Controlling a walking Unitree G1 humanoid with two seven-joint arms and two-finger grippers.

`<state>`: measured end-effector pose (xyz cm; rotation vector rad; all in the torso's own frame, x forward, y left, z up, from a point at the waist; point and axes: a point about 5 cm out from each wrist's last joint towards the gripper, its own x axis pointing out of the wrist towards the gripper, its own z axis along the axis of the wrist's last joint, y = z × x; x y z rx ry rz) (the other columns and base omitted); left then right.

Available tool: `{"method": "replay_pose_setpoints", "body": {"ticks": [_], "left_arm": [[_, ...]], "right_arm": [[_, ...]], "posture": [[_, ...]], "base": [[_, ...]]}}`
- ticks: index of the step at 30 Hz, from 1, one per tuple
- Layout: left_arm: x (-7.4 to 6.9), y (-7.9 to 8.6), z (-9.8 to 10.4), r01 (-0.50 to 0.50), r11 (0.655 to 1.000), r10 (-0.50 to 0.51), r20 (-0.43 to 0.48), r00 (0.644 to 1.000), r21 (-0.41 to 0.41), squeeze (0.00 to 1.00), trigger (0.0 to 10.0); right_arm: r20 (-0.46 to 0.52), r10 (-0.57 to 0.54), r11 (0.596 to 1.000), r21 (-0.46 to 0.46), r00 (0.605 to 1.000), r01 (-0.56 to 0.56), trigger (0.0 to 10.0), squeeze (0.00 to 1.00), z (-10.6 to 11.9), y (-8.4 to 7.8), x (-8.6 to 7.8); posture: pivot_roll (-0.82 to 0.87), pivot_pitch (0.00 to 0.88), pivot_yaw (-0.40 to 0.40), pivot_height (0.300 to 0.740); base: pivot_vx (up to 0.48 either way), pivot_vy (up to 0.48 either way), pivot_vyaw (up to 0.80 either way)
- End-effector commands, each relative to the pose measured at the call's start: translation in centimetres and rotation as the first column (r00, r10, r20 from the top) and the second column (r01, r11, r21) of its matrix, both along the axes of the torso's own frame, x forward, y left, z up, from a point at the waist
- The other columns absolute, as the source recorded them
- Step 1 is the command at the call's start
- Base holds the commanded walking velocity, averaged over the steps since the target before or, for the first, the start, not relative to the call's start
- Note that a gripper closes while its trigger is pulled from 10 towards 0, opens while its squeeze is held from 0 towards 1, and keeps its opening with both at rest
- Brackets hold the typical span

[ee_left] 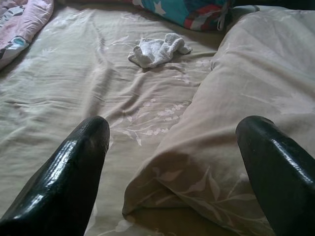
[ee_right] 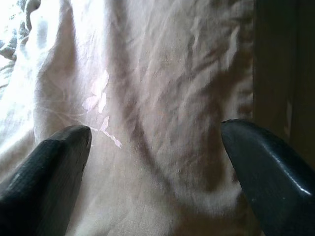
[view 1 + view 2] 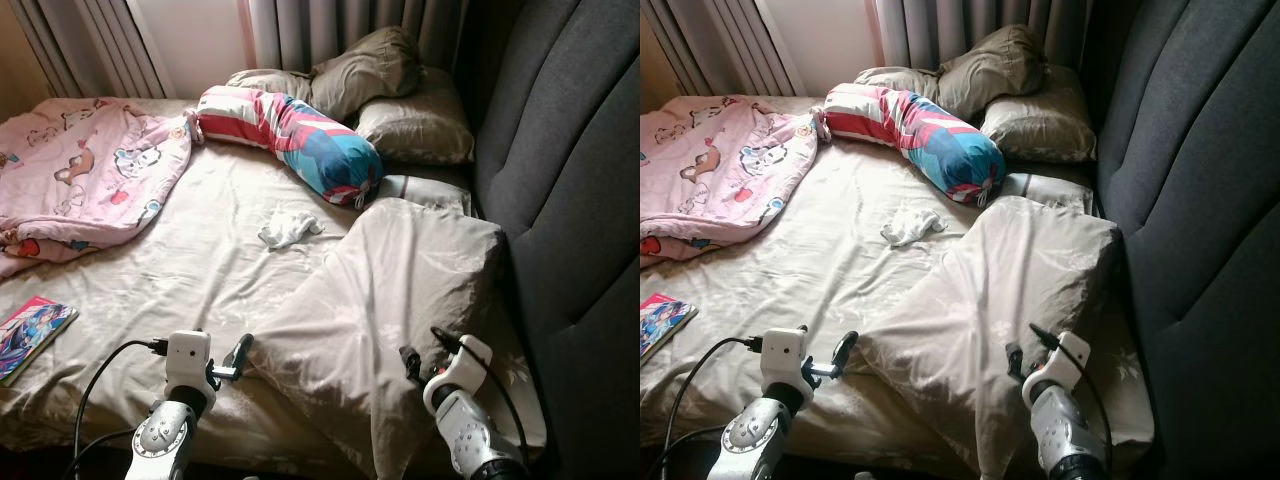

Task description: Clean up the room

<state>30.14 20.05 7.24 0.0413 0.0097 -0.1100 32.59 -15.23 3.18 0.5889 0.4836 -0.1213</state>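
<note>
Your beige duvet (image 3: 400, 300) is lying bunched beside the headboard (image 3: 570, 180); a white cloth (image 3: 290, 229) is sitting mid-bed. Your right gripper (image 2: 155, 162) is hovering spread over the duvet, left gripper (image 1: 172, 162) spread at its corner.

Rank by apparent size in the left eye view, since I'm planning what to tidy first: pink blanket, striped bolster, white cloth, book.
1. pink blanket
2. striped bolster
3. book, partly cropped and nearer the camera, so unsure
4. white cloth
</note>
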Motion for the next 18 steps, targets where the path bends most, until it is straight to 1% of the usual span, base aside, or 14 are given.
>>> {"method": "replay_pose_setpoints", "body": {"ticks": [1, 6, 9, 13, 15, 16, 18], "left_arm": [[-0.3, 0.2, -0.5, -0.001, 1.0, 0.001, -0.027, 1.0, 0.01, 0.0, 10.0], [-0.2, 0.1, -0.4, 0.005, 1.0, -0.004, -0.026, 1.0, 0.013, 0.0, 10.0], [-0.2, 0.1, -0.4, 0.007, 1.0, -0.007, -0.027, 1.0, 0.015, 0.0, 10.0], [-0.2, 0.1, -0.5, 0.007, 1.0, -0.007, -0.03, 1.0, 0.016, 0.0, 10.0], [-0.3, 0.1, -0.5, 0.006, 1.0, -0.006, -0.03, 1.0, 0.015, 0.0, 10.0], [-0.3, 0.1, -0.5, 0.006, 1.0, -0.006, -0.03, 1.0, 0.015, 0.0, 10.0], [-0.3, 0.1, -0.5, 0.007, 1.0, -0.006, -0.03, 1.0, 0.016, 0.0, 10.0]], "right_arm": [[-0.039, -0.011, 1.0, 0.002, 0.999, 0.011, 10.0, 0.0, -0.8, 0.1, -0.5], [-0.068, -0.023, 1.0, -0.011, 0.997, 0.023, 10.0, 0.0, -1.3, -0.1, -0.9], [-0.104, -0.068, 0.996, -0.063, 0.992, 0.062, 10.0, 0.0, -1.8, -0.7, -1.3], [-0.138, -0.067, 0.997, -0.057, 0.988, 0.06, 10.0, 0.0, -2.5, -0.6, -1.9], [-0.147, -0.054, 0.998, -0.024, 0.988, 0.051, 10.0, 0.0, -2.7, -0.2, -2.0], [-0.147, -0.054, 0.998, -0.024, 0.988, 0.051, 10.0, 0.0, -2.7, -0.2, -2.0], [-0.155, -0.022, 1.0, 0.009, 0.988, 0.024, 10.0, 0.0, -3.0, 0.4, -2.1]], "posture": [[-0.02, 0.189, 0.052, 0.653], [-0.02, 0.192, 0.055, 0.653], [-0.02, 0.193, 0.055, 0.653], [-0.02, 0.197, 0.053, 0.653], [-0.02, 0.199, 0.052, 0.653], [-0.02, 0.199, 0.052, 0.653], [-0.01, 0.2, 0.052, 0.653]], "base": [[0.0, 0.0, 0.0], [0.0, 0.0, 0.0], [0.0, 0.0, 0.0], [0.0, 0.0, 0.0], [0.0, 0.0, 0.0], [0.0, 0.0, 0.0], [0.0, 0.0, 0.0]]}}
